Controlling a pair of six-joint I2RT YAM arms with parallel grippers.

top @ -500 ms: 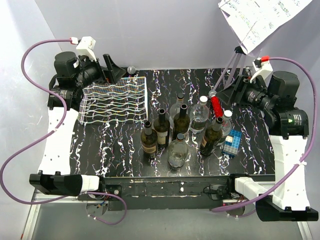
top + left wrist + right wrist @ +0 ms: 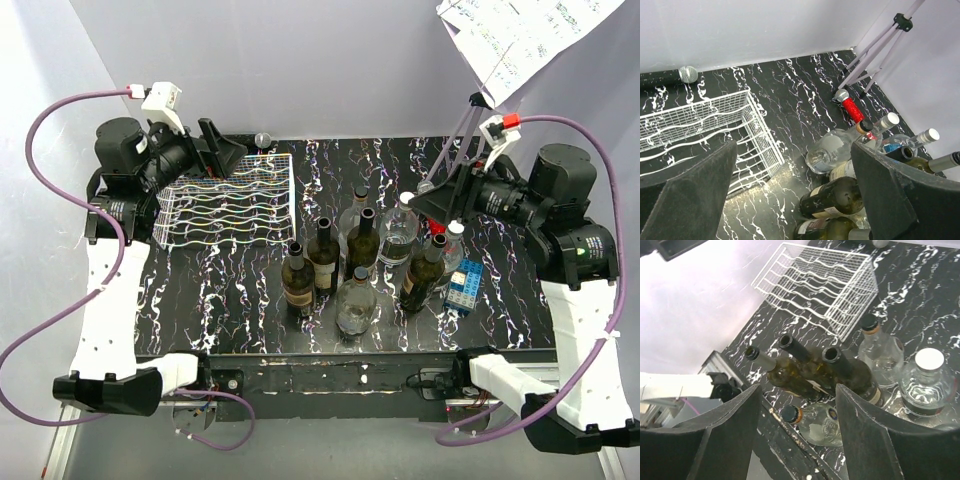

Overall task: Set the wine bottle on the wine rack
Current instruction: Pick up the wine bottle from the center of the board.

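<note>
Bottles [image 2: 323, 258] stand beside the empty rack [image 2: 230, 205]; I have left fingers [image 2: 690, 200] and right fingers [image 2: 865, 440] released, right probably aiming to pick.

Cannot follow the wine rack [image 2: 705, 125] to its left end from the left wrist — cut by the frame edge and covered below by a finger [image 2: 690, 200] of the left end effector [image 2: 795, 147]. Cannot see the lower bodies of the wine bottles [image 2: 832, 197] there, hidden by the other finger and the bottom edge. Same from the right wrist: lost behind the fingers [image 2: 725, 440] of the right end effector [image 2: 797, 388]. Cannot read any label from above, nor the print on the blue box [image 2: 465, 287] — too small. Cannot see all of the paper sheets [image 2: 520, 35], cut by the top edge.
</note>
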